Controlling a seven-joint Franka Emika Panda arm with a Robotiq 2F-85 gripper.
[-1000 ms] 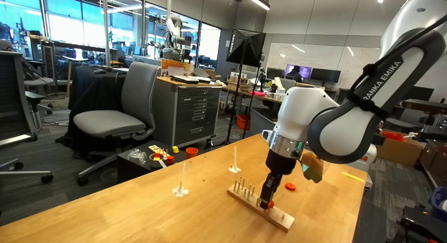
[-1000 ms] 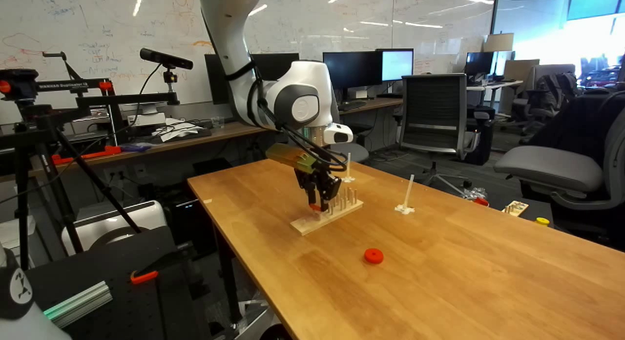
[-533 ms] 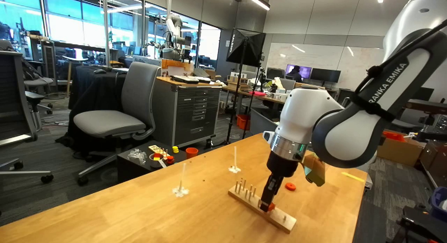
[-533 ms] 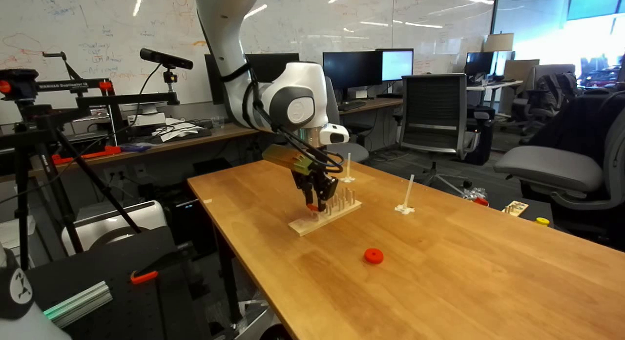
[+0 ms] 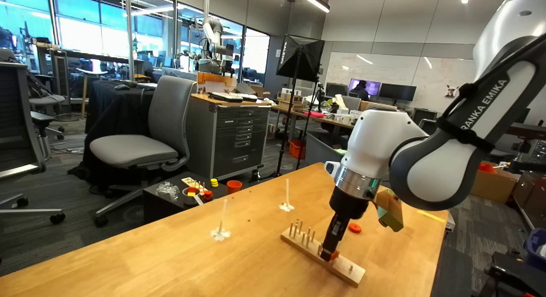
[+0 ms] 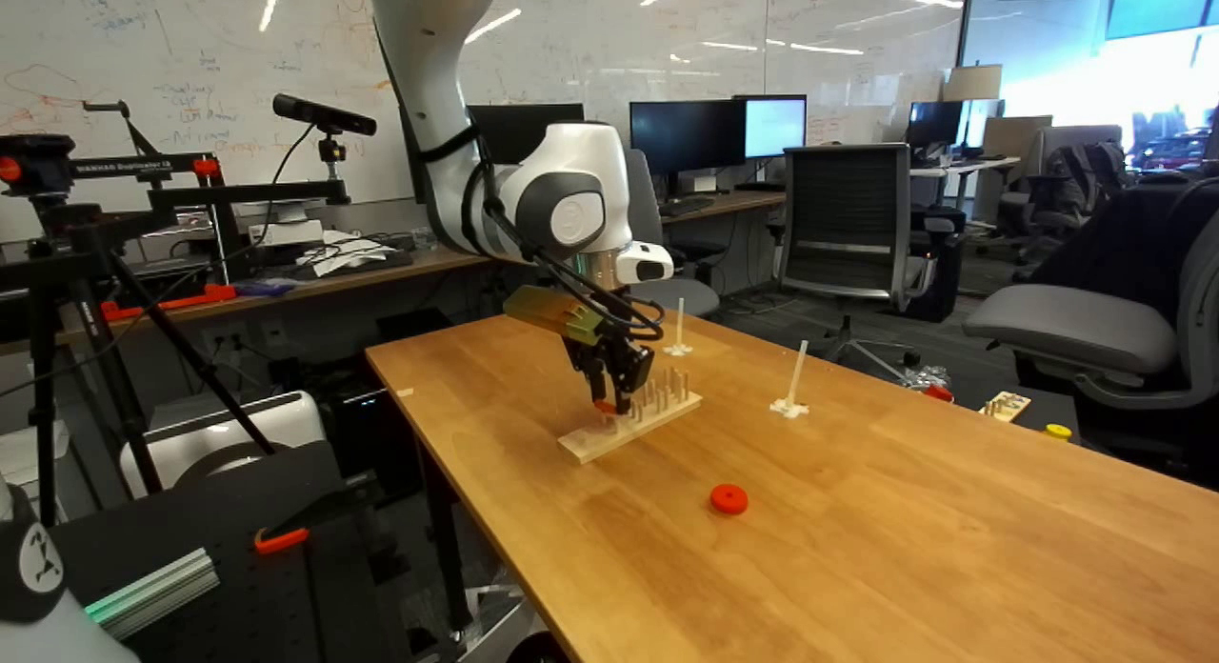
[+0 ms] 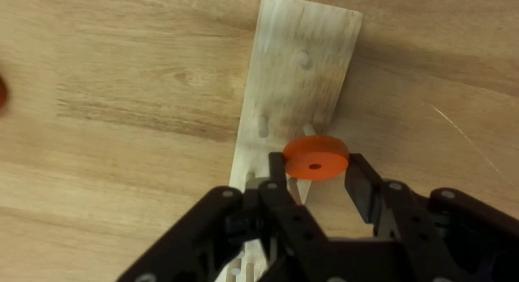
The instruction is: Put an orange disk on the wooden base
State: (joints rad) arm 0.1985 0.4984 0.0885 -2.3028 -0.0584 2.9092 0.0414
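Jaws pinching orange disk (image 6: 606, 408), just over wooden base (image 6: 590, 442), another disk (image 6: 729, 499) on table (image 6: 876, 539)

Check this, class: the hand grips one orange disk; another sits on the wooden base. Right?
Not quite: the other orange disk lies on the table, apart from the wooden base, as both exterior views show. The hand does grip one orange disk.

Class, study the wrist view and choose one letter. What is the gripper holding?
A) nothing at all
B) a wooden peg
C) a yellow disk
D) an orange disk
D: in the wrist view the orange disk is pinched from both sides in the gripper, its small dark hole showing, with part of the wooden base hidden behind it.
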